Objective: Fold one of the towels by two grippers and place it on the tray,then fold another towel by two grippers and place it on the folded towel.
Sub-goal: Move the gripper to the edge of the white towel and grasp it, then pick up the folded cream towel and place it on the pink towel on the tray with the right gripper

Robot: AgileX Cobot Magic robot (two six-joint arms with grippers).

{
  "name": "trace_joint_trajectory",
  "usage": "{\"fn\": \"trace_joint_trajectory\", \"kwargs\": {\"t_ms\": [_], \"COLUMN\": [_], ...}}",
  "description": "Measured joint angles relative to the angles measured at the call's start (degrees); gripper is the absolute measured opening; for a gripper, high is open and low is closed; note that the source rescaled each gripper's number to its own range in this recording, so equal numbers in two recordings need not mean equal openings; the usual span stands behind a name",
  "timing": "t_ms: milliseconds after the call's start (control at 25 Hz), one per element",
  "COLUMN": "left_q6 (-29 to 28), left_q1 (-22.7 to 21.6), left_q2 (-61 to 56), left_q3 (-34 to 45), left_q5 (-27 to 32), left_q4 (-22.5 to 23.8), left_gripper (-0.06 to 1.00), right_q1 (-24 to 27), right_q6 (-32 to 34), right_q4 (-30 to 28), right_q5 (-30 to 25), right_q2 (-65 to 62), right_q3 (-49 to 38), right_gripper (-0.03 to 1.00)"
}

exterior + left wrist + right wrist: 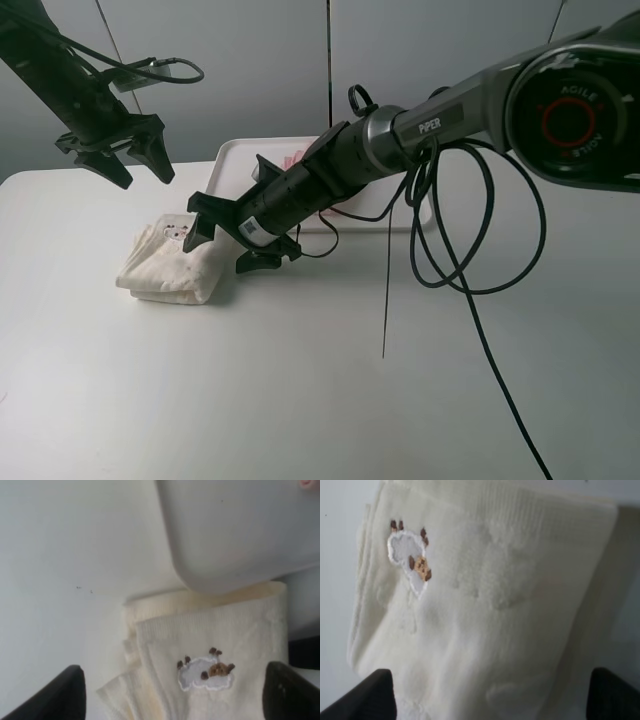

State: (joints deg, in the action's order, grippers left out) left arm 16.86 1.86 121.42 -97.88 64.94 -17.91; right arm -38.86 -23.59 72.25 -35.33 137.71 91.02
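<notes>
The exterior high view shows a white tabletop (pixel 300 400) under two dark arms. The right arm (pixel 480 110), the largest thing in sight, carries the word "PiPER" on its grey forearm and "AGILE X" around a red ring on its big joint, with black cables (pixel 470 250) looping beneath it. Its right pincer (pixel 226 238) reaches across the middle and hangs released, jaws spread, just over the right edge of the cream towel (pixel 170 262). The left pincer (pixel 130 160) is likewise released, empty, raised above the towel's far side and clear of it.

The white tray (pixel 255 160) lies behind the right arm on the tabletop; a bit of pink (pixel 293 160) shows in it, mostly hidden by the arm, too little to name with certainty.

The cream towel rests folded on the tabletop just beside the tray's near corner. Both wrist views show a small embroidered sheep patch (pixel 205 672) on its upper face, white with brown marks, framed by black fingertips (pixel 367 697).
</notes>
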Motion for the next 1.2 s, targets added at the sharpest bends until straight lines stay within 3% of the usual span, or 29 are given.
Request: {"fn": "trace_joint_trajectory", "kwargs": {"t_ms": [160, 400, 560, 760, 1200], "left_q6": [0.7, 0.8, 0.9, 0.9, 1.3], "left_q1": [0.0, 0.0, 0.0, 0.0, 0.0], "left_q2": [0.0, 0.0, 0.0, 0.0, 0.0], "left_q3": [0.0, 0.0, 0.0, 0.0, 0.0], "left_q5": [0.0, 0.0, 0.0, 0.0, 0.0], "left_q4": [0.0, 0.0, 0.0, 0.0, -2.0], "left_gripper": [0.93, 0.93, 0.93, 0.93, 0.93], "right_q1": [-0.1, -2.1, -2.7, -3.4, -3.8], "right_q6": [-0.3, -1.1, -1.2, -3.2, -7.6], "right_q4": [0.9, 1.7, 1.4, 0.9, 1.7], "right_q5": [0.7, 4.3, 6.4, 8.3, 5.9], "right_q2": [0.8, 0.9, 0.9, 0.9, -1.8], "right_q3": [0.0, 0.0, 0.0, 0.0, 0.0], "right_gripper": [0.8, 0.68, 0.46, 0.08, 0.08]}}
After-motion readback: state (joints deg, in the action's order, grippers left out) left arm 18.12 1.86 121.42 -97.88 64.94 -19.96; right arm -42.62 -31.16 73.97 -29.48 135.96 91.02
